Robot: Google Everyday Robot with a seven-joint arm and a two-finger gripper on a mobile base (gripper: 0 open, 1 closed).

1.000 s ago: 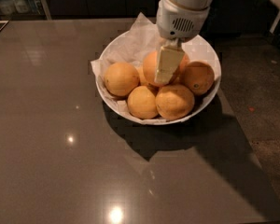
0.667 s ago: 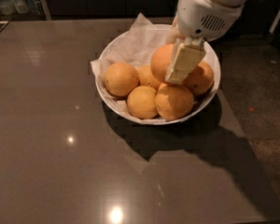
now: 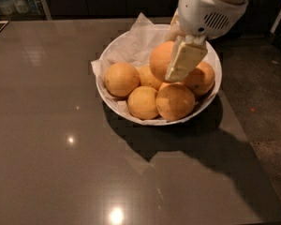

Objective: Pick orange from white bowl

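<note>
The white bowl [image 3: 113,108] stands on the dark table, lined with crumpled white paper [image 3: 135,42]. My gripper [image 3: 171,68] comes down from the upper right and is shut on one orange [image 3: 160,59], held just above the other fruit in the bowl's middle. One cream finger [image 3: 184,60] lies across the orange's right side; the other finger is hidden behind it. No scar patch shows on the visible skin.
Several more oranges stay in the bowl: one at the left [image 3: 122,78], two at the front [image 3: 143,102] [image 3: 174,102], one at the right [image 3: 202,78]. The glossy table [image 3: 61,163] spreads left and front. A darker floor strip [image 3: 267,93] lies at the right.
The gripper has risen and shifted right with the orange in it, lifting the fruit out from among the others. The other oranges stayed in place.
</note>
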